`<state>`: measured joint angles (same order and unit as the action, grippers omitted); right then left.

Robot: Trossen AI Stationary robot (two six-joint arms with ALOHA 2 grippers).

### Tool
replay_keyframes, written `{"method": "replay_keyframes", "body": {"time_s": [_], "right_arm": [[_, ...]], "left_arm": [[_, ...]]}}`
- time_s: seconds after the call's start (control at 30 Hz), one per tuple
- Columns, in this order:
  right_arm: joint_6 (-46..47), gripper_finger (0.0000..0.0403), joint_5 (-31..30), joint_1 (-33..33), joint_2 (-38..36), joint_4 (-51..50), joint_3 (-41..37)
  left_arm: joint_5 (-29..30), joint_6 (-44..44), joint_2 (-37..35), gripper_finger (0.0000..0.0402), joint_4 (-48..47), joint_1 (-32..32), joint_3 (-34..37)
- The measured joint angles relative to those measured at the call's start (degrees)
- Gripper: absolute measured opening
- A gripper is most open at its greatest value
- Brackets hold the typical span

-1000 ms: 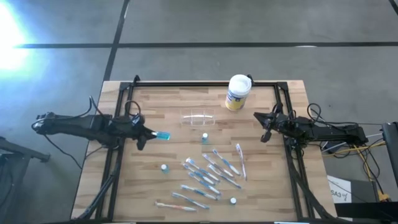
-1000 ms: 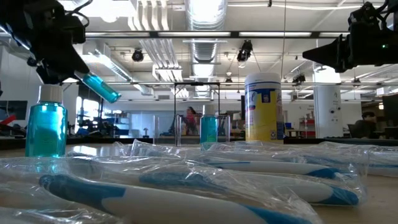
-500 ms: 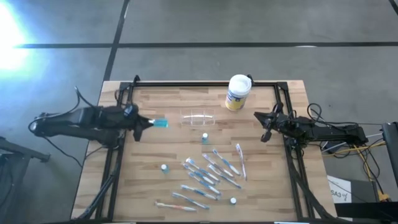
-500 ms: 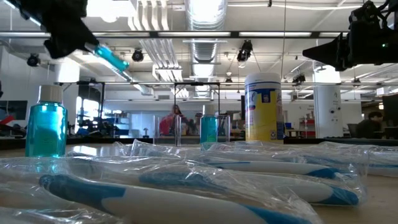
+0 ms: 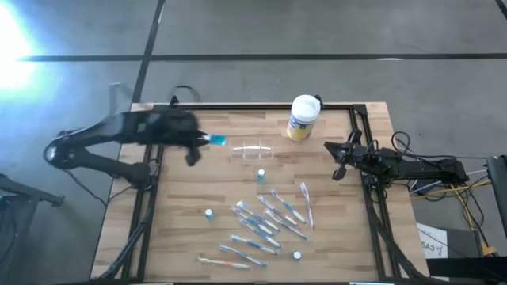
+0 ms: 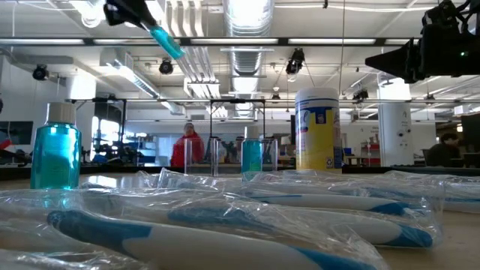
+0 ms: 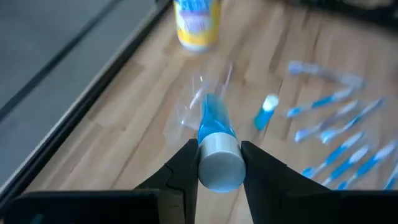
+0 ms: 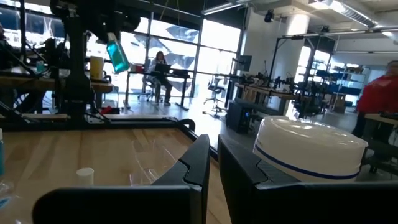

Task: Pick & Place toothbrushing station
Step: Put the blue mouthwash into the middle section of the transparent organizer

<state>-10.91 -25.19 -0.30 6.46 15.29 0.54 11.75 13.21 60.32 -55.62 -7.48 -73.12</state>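
While the left hand (image 5: 200, 142) clasps a blue bottle (image 5: 215, 140), wrapped toothbrushes (image 5: 265, 222) litter the wooden table (image 5: 190, 222).

No writing here can be read; the yellow label on the white canister (image 6: 317, 129) is too blurred to make out.

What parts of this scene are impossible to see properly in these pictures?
- Left jaws, high view: smeared by motion around the blue bottle.
- Clear holder, high view: see-through, so its edges are faint.
- Canister, right wrist view: label below the picture's edge.
- Toothbrushes, low view: under shiny wrappers, overlapping, uncountable.
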Motion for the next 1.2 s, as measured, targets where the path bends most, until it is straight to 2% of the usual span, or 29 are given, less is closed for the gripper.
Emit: {"method": "replay_keyframes", "body": {"time_s": [0.37, 0.53, 0.73, 0.97, 1.2], "right_arm": [[-0.69, 0.0031, -0.33, -0.04, 0.12, -0.07, 0.0], [-0.69, 0.0031, -0.34, -0.02, 0.13, -0.15, 0.0], [-0.69, 0.0031, -0.35, -0.02, 0.13, -0.2, 0.0], [-0.74, 0.0031, -0.39, 0.0, 0.13, -0.31, 0.0], [-1.12, 0.0031, -0.42, 0.0, 0.13, -0.5, 0.0]], "left_arm": [[-3.07, -12.73, 24.86, 0.0099, -12.65, -2.34, -22.7], [-3.05, -17.99, 33.22, 0.0099, -17.79, -3.44, -32.19], [-3.25, -23.28, 41.85, 0.0099, -21.81, -4.37, -40.31], [-3.14, -28.88, 48.59, 0.0099, -24.17, -5.6, -45.01], [-3.22, -31.23, 52.01, 0.0099, -24.44, -7.39, -44.87]]}}
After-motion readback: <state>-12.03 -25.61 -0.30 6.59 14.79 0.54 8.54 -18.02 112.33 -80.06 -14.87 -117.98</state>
